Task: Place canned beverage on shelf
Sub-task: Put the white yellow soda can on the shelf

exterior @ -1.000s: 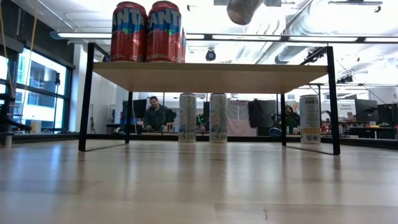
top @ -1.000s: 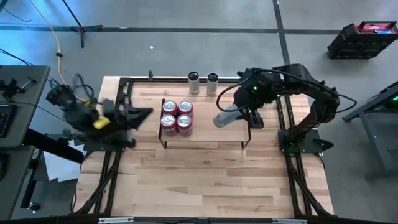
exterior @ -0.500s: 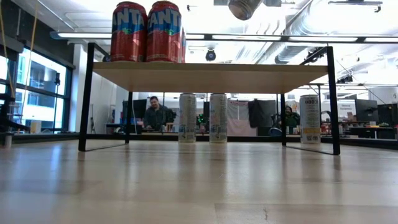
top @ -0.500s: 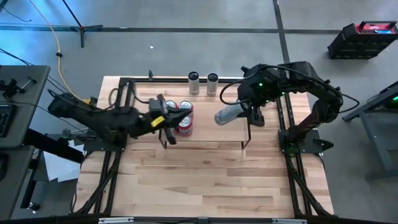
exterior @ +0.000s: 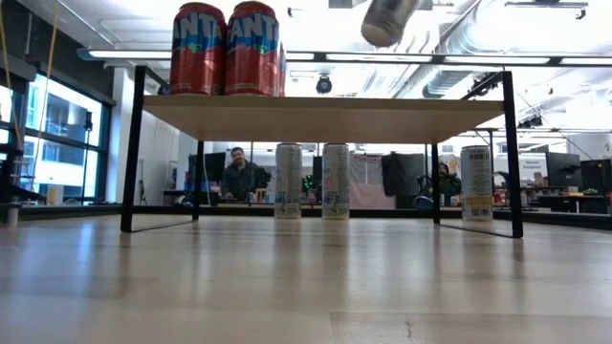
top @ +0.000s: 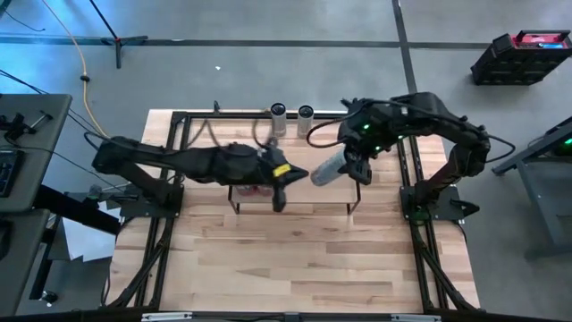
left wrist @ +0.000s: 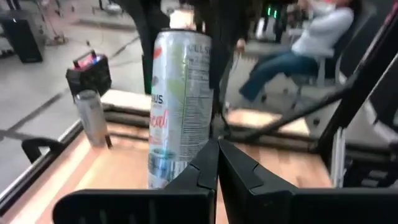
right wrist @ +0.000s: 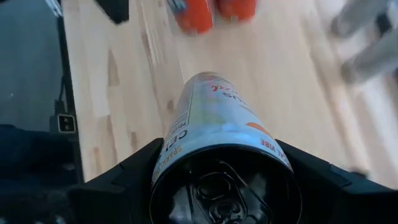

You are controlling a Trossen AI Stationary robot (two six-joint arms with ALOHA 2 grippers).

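Right gripper (top: 351, 164) is grasping the silver can (top: 328, 167) around its smooth, rigid, slippery-looking body, tilting it above the shelf (top: 308, 193). Left gripper (top: 279, 192) is hanging clenched and empty over the shelf, near the red cans (exterior: 226, 48)

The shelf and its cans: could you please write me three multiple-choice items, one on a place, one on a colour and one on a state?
1. Where is the silver can in the right gripper, relative to the shelf?
A. Standing on it. B. In the air above it. C. Under it.
2. What colour are the cans standing on the shelf?
A. Green. B. Blue. C. Red.
3. How are the left gripper's fingers?
A. Shut, with nothing between them. B. Wide open. C. Shut on a can.
Key: B, the low view shows it tilted above the board; C, both show red there; A, the left wrist view shows them pressed together.
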